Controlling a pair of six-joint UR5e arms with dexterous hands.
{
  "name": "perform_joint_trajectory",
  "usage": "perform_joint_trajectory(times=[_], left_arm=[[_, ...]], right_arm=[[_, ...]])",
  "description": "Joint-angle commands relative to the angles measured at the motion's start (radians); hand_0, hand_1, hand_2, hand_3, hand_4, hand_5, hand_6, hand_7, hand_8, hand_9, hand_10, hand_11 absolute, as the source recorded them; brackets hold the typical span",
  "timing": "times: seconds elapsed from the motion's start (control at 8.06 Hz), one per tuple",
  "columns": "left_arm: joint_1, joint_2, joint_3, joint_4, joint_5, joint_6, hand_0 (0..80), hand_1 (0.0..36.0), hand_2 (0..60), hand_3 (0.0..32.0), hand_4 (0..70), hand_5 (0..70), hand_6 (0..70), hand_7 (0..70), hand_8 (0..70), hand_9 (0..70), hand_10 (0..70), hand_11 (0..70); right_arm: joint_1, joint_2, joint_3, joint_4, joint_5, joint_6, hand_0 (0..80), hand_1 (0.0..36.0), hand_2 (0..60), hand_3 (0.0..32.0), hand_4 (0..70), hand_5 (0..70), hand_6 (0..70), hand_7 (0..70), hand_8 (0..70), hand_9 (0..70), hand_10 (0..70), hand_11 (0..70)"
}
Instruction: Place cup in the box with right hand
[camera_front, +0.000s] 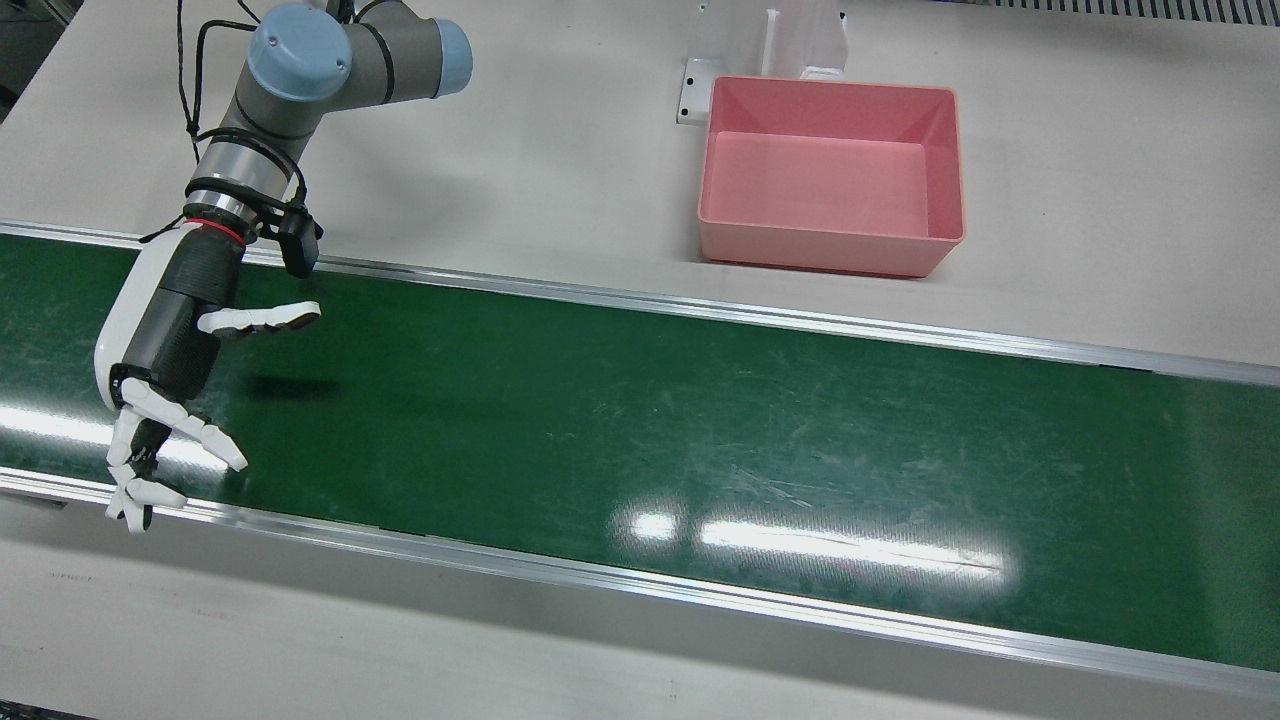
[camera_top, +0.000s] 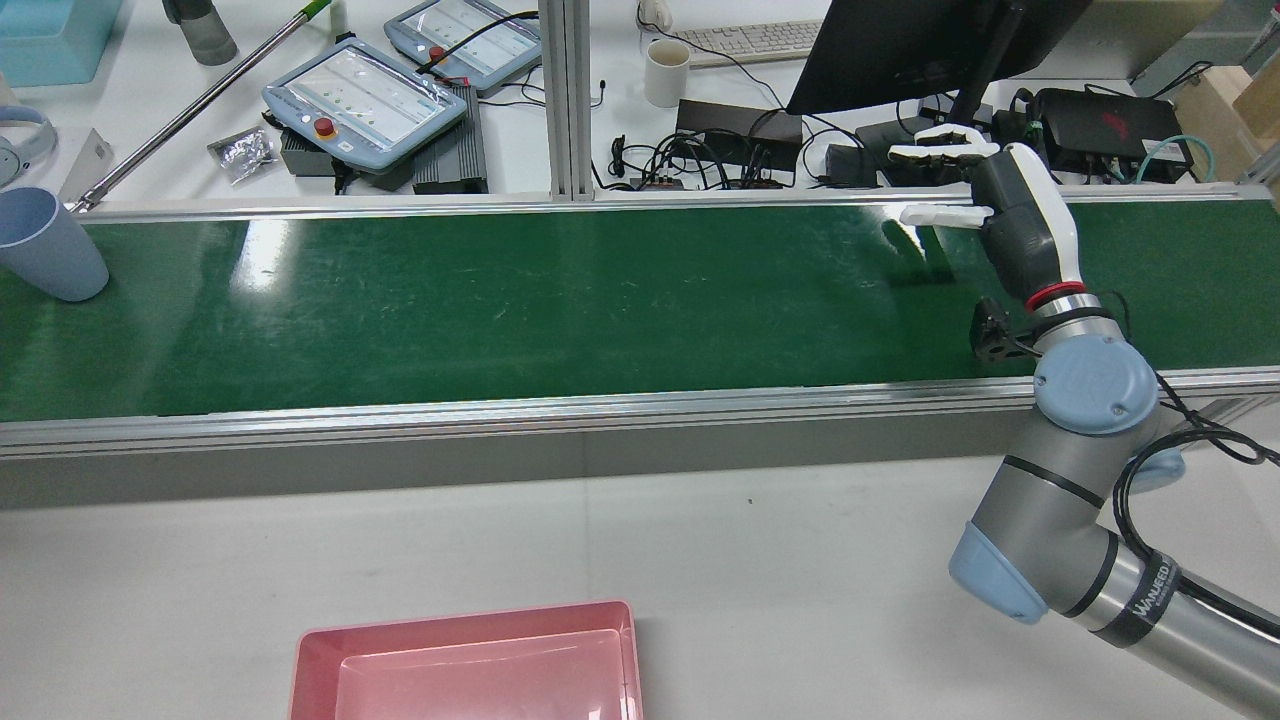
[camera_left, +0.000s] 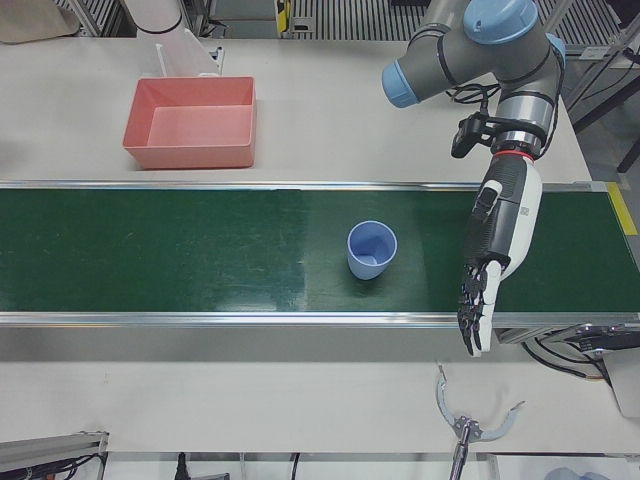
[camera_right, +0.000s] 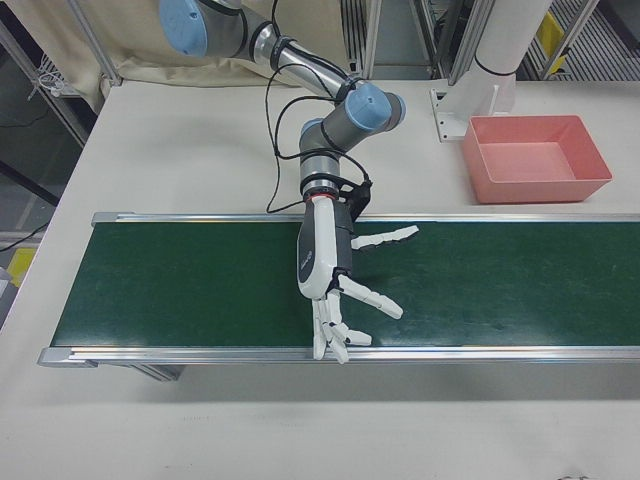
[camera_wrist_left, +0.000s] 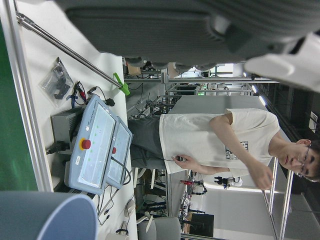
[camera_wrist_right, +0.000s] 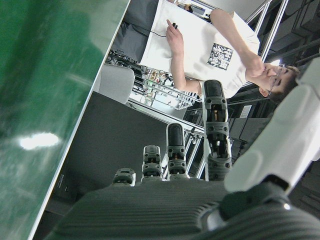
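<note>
Rear view shows the blue cup (camera_top: 45, 243) upright at the far left of the green belt (camera_top: 560, 300), untouched and well apart from the right robot hand (camera_top: 985, 215), which hovers spread open and empty at the belt's right end. The pink box (camera_front: 832, 172) on the table (camera_front: 540, 160) is empty, so grasp, carry and placing all remain; the left robot hand (camera_left: 490, 265) also hangs open, near the cup.

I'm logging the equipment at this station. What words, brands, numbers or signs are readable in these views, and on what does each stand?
"WANJEED…", cut off at its end: on the black band around the right arm, rear view.
Embossed logo on that arm's blue joint cap: too faint to read.
Teach pendant screens: too small to read.
Print on the operator's T-shirt: unreadable.
</note>
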Motion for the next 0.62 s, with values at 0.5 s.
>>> perform_joint_trajectory(times=[0.5], left_arm=[[0.0,0.0,0.0,0.0,-0.002,0.0,0.0,0.0,0.0,0.0,0.0,0.0,0.0,0.0,0.0,0.0,0.0,0.0]], right_arm=[[0.002,-0.007,0.001,0.024,0.0,0.035,43.7,0.0,0.0,9.0,36.7,1.4,6.9,43.0,7.0,15.9,2.3,3.5]])
